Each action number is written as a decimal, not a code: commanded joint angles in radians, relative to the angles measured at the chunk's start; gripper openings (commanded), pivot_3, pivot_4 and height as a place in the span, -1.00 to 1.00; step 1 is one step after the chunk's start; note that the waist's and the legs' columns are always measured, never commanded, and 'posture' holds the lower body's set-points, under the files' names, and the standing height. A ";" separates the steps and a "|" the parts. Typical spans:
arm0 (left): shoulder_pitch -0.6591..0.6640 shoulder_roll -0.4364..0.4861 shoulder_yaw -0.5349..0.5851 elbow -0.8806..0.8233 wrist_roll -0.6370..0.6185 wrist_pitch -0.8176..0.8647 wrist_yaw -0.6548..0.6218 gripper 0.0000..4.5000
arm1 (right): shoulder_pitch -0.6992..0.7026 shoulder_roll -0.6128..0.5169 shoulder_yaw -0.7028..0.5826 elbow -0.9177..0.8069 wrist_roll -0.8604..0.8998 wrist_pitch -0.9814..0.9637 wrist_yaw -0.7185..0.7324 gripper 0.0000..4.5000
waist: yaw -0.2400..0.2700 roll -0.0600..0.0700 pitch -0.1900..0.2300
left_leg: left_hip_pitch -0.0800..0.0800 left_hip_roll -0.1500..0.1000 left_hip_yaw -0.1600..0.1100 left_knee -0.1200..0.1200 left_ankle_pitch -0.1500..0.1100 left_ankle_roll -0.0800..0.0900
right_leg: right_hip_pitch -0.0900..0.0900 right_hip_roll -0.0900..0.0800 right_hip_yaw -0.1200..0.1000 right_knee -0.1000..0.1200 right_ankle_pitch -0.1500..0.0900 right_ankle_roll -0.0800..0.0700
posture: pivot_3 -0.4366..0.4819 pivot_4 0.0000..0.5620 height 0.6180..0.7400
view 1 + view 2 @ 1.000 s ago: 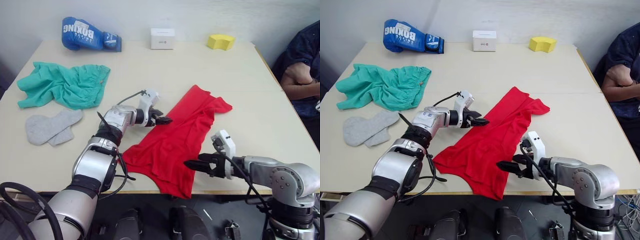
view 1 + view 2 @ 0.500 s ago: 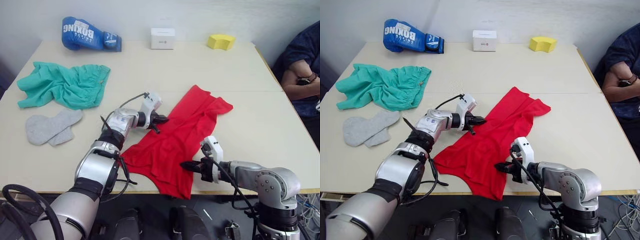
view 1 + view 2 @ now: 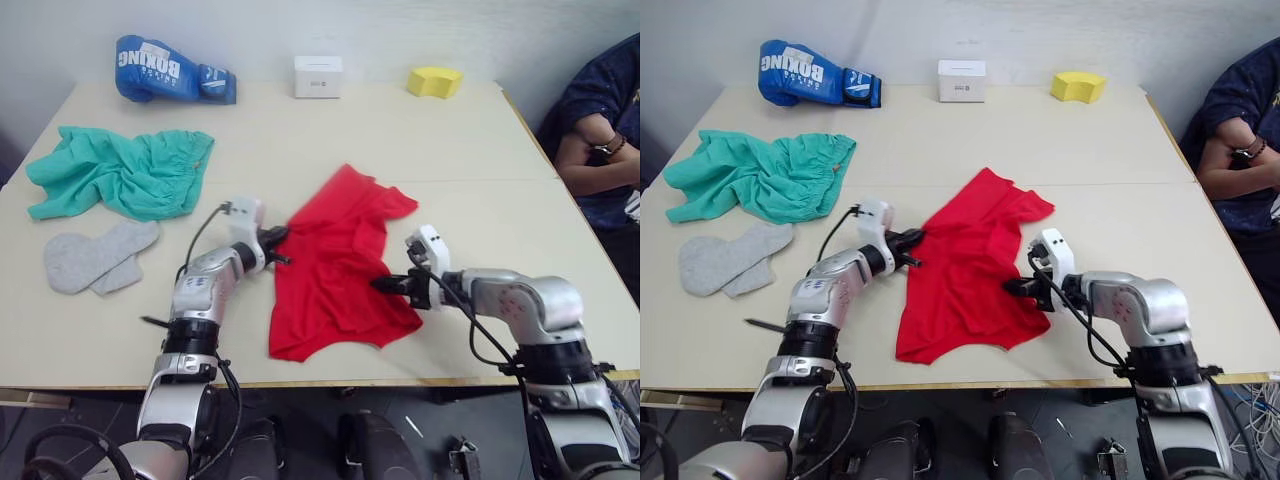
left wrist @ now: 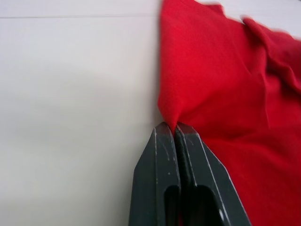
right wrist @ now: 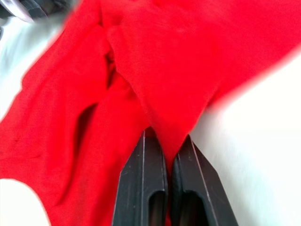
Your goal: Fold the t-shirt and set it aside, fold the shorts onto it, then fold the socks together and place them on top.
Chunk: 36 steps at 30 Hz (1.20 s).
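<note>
You've got both grippers clamped on the bright red short-sleeved cloth t-shirt (image 3: 335, 265), which lies rumpled near the middle of the pale beige table (image 3: 470, 150), partly doubled over itself. Left gripper (image 4: 176, 129): black fingers pressed together with a pinch of the shirt's edge between the tips (clear in the left wrist view). In the head view you see the left gripper at the shirt's left edge (image 3: 272, 245). Right gripper (image 5: 167, 141): fingers nearly closed, narrow gap filled with a bunched fold of red cloth; in the head view it sits at the shirt's right edge (image 3: 385, 284). The two grip points are on opposite sides of the shirt, roughly level with each other.

The teal-green soft cloth shorts (image 3: 120, 170) lie crumpled on your far left of the table, well apart from the shirt. The pair of small light grey ankle socks (image 3: 92, 255) lies flat just in front of the shorts, overlapping each other, near the left table edge.

Along the far edge: a blue boxing glove with white lettering (image 3: 170, 75), a small white box (image 3: 318, 76), a yellow foam block (image 3: 435, 81) (all well clear of the clothes). A person in a dark blue top sits at the right side, arms folded (image 3: 600, 140).
</note>
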 commanded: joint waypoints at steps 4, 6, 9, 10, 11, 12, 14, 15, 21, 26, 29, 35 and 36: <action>0.047 -0.010 0.070 -0.108 -0.055 -0.002 0.112 -1.00 | -0.172 0.054 0.088 0.249 -0.110 -0.212 0.102 -0.99 | 0.007 0.000 0.000 | 0.000 0.000 0.000 0.001 0.000 0.000 | 0.000 0.000 0.000 0.000 0.000 0.001 | -0.05 -0.47 1.00; 0.043 0.006 0.052 -0.102 -0.048 -0.004 0.100 -1.00 | -0.195 0.068 0.093 0.285 -0.117 -0.220 0.128 -0.99 | 0.013 0.000 0.000 | 0.000 0.000 0.000 0.001 0.001 -0.002 | 0.000 0.000 0.000 0.000 0.000 0.001 | -0.05 -0.47 1.00; 0.034 0.052 0.009 -0.076 -0.026 -0.017 0.052 -1.00 | -0.212 0.070 0.071 0.300 -0.095 -0.139 0.141 -0.99 | 0.016 0.000 0.000 | -0.001 0.000 0.001 0.001 0.001 -0.003 | 0.000 0.000 0.000 -0.001 0.000 0.001 | -0.05 -0.47 1.00; 0.032 0.069 -0.006 -0.067 -0.020 -0.021 0.032 -1.00 | -0.211 0.067 0.059 0.294 -0.084 -0.122 0.148 -0.99 | 0.016 0.000 0.000 | -0.001 -0.001 0.001 0.001 0.001 -0.003 | 0.000 0.000 0.000 -0.001 0.000 0.001 | -0.05 -0.47 1.00; 0.030 0.095 -0.026 -0.059 -0.016 -0.023 0.000 -1.00 | -0.204 0.058 0.043 0.274 -0.067 -0.104 0.162 -0.90 | 0.016 0.000 0.000 | -0.001 -0.001 0.001 0.001 0.001 -0.003 | 0.000 -0.001 0.000 -0.001 0.000 0.001 | -0.05 -0.47 1.00; 0.028 0.123 -0.045 -0.053 -0.006 -0.029 -0.024 -1.00 | -0.192 0.046 0.032 0.246 -0.055 -0.091 0.175 -0.78 | 0.016 0.000 0.000 | -0.001 -0.001 0.001 0.001 0.001 -0.002 | 0.000 -0.001 0.000 -0.001 0.000 0.001 | -0.05 -0.47 1.00; 0.033 0.181 -0.076 -0.059 -0.001 -0.014 -0.081 -0.81 | -0.160 0.010 0.029 0.187 -0.049 -0.092 0.201 -0.56 | 0.016 0.000 0.000 | -0.001 -0.001 0.001 0.001 0.001 -0.003 | 0.000 -0.001 0.000 -0.001 0.000 0.000 | -0.05 -0.47 1.00; 0.047 0.227 -0.104 -0.080 0.025 -0.009 -0.102 -0.71 | -0.132 -0.019 0.036 0.147 -0.062 -0.136 0.225 -0.40 | 0.016 0.000 0.000 | -0.001 -0.001 0.001 0.001 0.001 -0.003 | -0.001 -0.001 0.000 -0.001 0.000 0.000 | -0.05 -0.47 1.00; 0.208 0.505 -0.193 -0.259 0.108 -0.149 -0.301 0.15 | -0.038 -0.197 0.010 0.107 -0.131 -0.322 0.299 0.58 | 0.007 0.000 0.000 | -0.004 0.000 0.005 -0.003 0.000 -0.004 | -0.006 0.000 0.004 -0.003 0.000 0.000 | -0.05 -0.47 1.00; 0.356 0.687 -0.207 -0.260 0.150 -0.505 -0.507 0.86 | 0.045 -0.310 0.080 0.301 -0.404 -1.213 0.419 1.00 | 0.008 0.002 0.001 | -0.002 0.001 0.008 -0.003 -0.002 -0.005 | -0.007 0.001 0.005 -0.004 0.000 -0.001 | -0.05 -0.47 1.00; 0.364 0.733 -0.240 -0.190 0.190 -0.796 -0.586 1.00 | 0.023 -0.254 0.038 0.444 -0.389 -1.363 0.414 1.00 | 0.008 0.002 0.001 | 0.000 0.001 0.011 -0.003 -0.002 -0.005 | -0.006 0.001 0.008 -0.004 0.000 0.000 | -0.05 -0.47 1.00; 0.303 0.718 -0.346 -0.079 0.305 -1.179 -0.618 1.00 | -0.057 -0.215 0.131 0.755 -0.576 -1.952 0.390 1.00 | 0.000 0.003 0.001 | 0.002 0.001 0.015 -0.001 -0.002 -0.002 | -0.006 0.000 0.012 -0.003 0.002 0.000 | -0.05 -0.47 1.00; 0.290 0.707 -0.359 -0.071 0.316 -1.210 -0.613 1.00 | -0.076 -0.205 0.144 0.793 -0.601 -2.016 0.377 1.00 | -0.002 0.003 0.001 | 0.002 0.001 0.015 -0.001 -0.002 -0.002 | -0.005 0.000 0.012 -0.003 0.002 0.001 | -0.05 -0.47 1.00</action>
